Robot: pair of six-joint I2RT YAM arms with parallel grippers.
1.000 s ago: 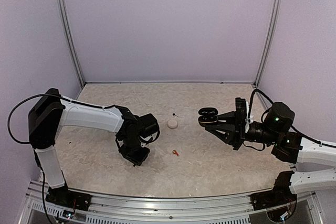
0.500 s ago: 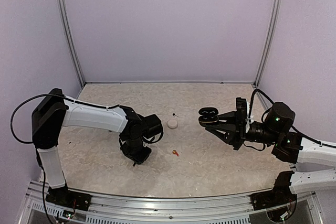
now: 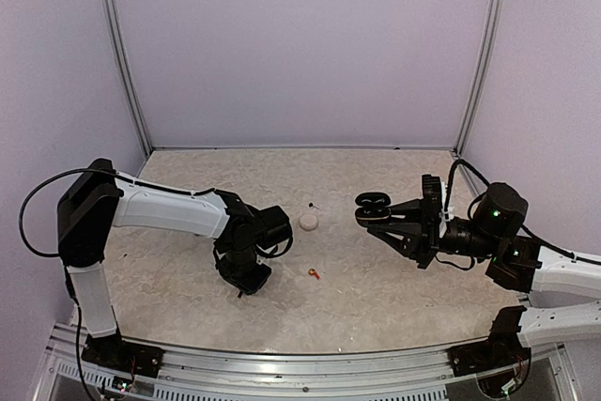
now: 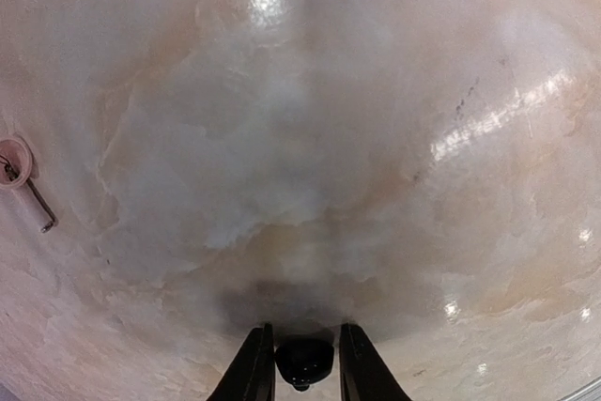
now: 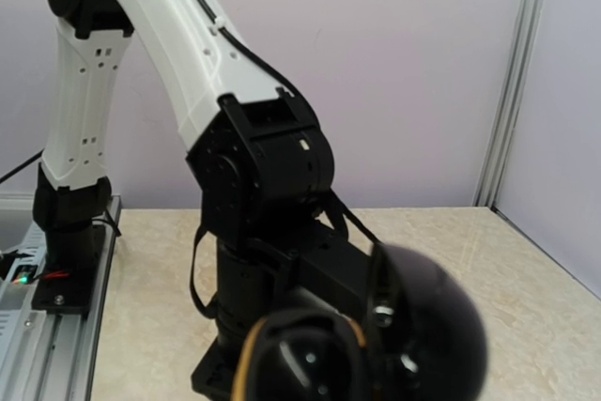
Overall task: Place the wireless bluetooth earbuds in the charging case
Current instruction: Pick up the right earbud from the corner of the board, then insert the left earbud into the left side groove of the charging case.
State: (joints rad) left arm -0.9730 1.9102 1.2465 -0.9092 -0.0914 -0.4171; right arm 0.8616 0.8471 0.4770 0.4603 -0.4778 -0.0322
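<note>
My right gripper (image 3: 377, 217) is shut on an open black charging case (image 3: 372, 201) and holds it above the table at mid right. In the right wrist view the case (image 5: 413, 326) fills the bottom, its lid up and an orange-edged hollow (image 5: 300, 359) facing the camera. My left gripper (image 3: 243, 277) points down at the table left of centre. In its wrist view a small black earbud (image 4: 303, 360) sits between the two fingers (image 4: 252, 368). A red-orange earbud (image 3: 313, 273) lies on the table to the right of the left gripper.
A pale round case (image 3: 309, 221) rests on the marbled table (image 3: 376, 288) near the centre, with a tiny dark piece (image 3: 313, 205) just beyond it. A small pink ring with a thin stem shows at the left edge of the left wrist view. Lilac walls enclose the table.
The left arm shifted slightly to the right with its gripper still pointing down. The right arm and the black case have not moved.
</note>
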